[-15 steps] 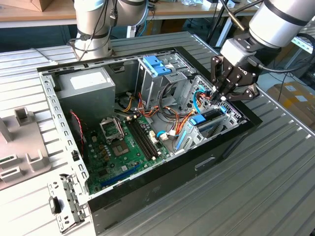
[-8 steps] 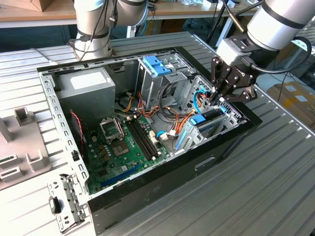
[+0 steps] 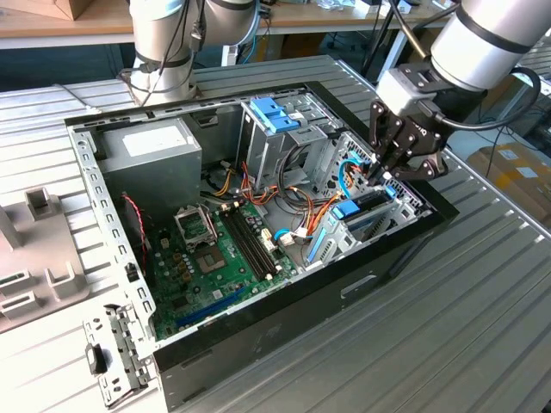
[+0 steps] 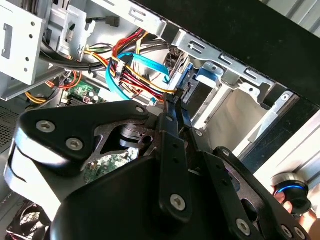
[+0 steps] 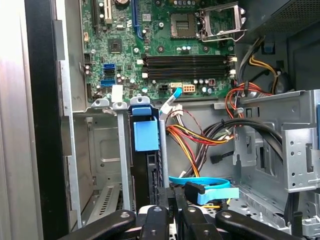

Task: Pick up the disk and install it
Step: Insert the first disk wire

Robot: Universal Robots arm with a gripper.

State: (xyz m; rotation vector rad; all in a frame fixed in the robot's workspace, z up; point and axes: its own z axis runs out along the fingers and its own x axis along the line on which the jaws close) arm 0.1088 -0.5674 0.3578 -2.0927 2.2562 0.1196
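Exterior view: illumination is bright and even, from overhead. The ribbed metal surface (image 3: 482, 284) reflects a soft sheen without blown highlights. The computer case (image 3: 258, 215) interior is well lit, with shadow under its near wall. Focus is sharp throughout.

Second wrist view: the hand (image 4: 172, 107) appears dark and slightly soft at close range; glare whitens the frame's lower left.

First wrist view: the motherboard (image 5: 165, 50) is crisp; a bright wash covers the frame's left edge.

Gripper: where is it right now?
In the exterior view the gripper sits at the view's right, lowered over the drive bays at the open computer case's front end, beside the light-blue SATA cable and the blue-tabbed carrier.
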